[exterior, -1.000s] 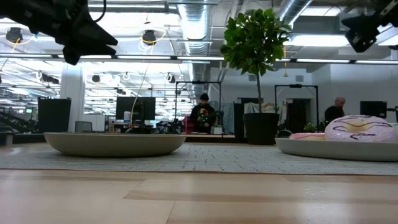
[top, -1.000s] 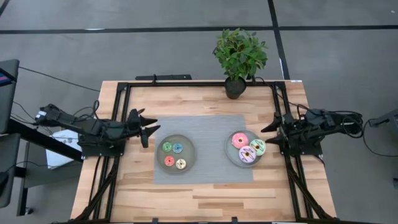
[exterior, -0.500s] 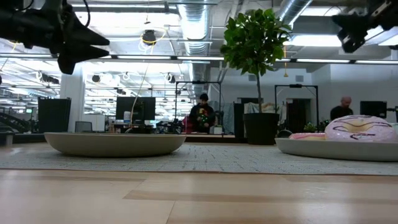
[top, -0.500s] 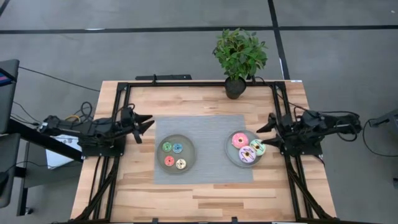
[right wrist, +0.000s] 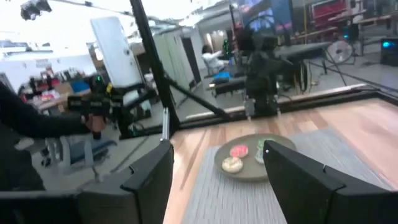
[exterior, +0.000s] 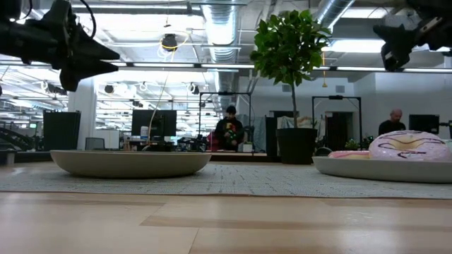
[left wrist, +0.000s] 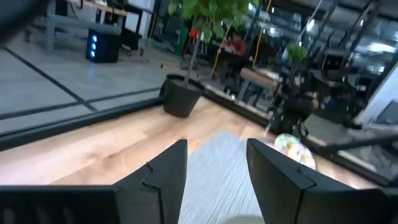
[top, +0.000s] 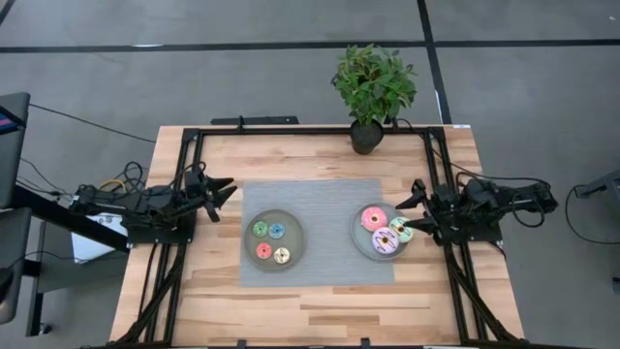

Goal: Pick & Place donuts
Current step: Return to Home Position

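- We see the left gripper (top: pixel 217 194) hanging over the left edge of the pale wooden tabletop (top: pixel 320 308), well apart from both plates. Its fingers (left wrist: pixel 169 171) are spread and empty, as suits a parked arm.
- The right gripper (top: pixel 411 212) hovers just beside the right-hand round grey plate (top: pixel 359 244), with its fingers (right wrist: pixel 298 171) likewise parted and holding nothing.
- We judge the donuts to be sorted by size, so nothing is left to carry.
- The left-hand round grey plate (top: pixel 247 242) holds four: the tiny green donut (top: pixel 260 229), tiny blue donut (top: pixel 277 231), tiny red donut (top: pixel 263 250) and tiny yellow donut (top: pixel 282 255).
- The right-hand plate holds three: the large pink donut (top: pixel 373 219), the large purple-and-white donut (top: pixel 385 240), and a large pale donut (top: pixel 401 229) whose icing may be green or blue.
- That makes seven donuts on two plates, both resting on one grey woven mat (top: pixel 325 208).
- One leafy potted plant (top: pixel 373 82) stands at the far edge.
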### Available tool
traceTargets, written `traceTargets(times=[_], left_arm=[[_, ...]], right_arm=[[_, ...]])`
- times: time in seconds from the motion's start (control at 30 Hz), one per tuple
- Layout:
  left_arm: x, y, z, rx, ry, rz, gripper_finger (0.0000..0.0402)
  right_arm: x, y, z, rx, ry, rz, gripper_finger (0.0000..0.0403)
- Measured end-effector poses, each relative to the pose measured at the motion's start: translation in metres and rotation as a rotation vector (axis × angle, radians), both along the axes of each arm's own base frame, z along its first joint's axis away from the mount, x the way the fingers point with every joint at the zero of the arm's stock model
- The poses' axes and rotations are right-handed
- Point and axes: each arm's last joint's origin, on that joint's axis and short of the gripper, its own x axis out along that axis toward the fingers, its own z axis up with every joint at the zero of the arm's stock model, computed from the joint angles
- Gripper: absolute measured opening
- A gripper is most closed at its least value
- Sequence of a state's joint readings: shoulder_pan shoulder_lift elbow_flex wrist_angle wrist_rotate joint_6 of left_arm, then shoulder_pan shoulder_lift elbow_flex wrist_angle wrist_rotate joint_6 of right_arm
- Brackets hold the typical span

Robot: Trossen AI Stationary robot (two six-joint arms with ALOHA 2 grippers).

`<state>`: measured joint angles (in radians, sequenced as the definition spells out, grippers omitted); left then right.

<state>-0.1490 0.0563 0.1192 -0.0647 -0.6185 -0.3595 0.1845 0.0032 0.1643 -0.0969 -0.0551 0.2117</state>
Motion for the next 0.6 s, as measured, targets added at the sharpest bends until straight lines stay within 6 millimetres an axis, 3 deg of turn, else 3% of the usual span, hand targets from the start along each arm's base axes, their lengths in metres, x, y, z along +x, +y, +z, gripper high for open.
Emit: traceTargets(times=[0.3, 0.6], left_arm=[[0.002, 0.0, -0.012, -0.007, -0.032, 0.015, 0.0157], [0.006, -0.001, -0.024, -0.015, 0.122, -0.006, 0.0157]], right_arm=[[0.0, -0.004, 0.0, -0.034, -0.003, 0.012, 0.0237], [0.001, -0.012, -0.007, -0.038, 0.081, -0.09, 0.0237]])
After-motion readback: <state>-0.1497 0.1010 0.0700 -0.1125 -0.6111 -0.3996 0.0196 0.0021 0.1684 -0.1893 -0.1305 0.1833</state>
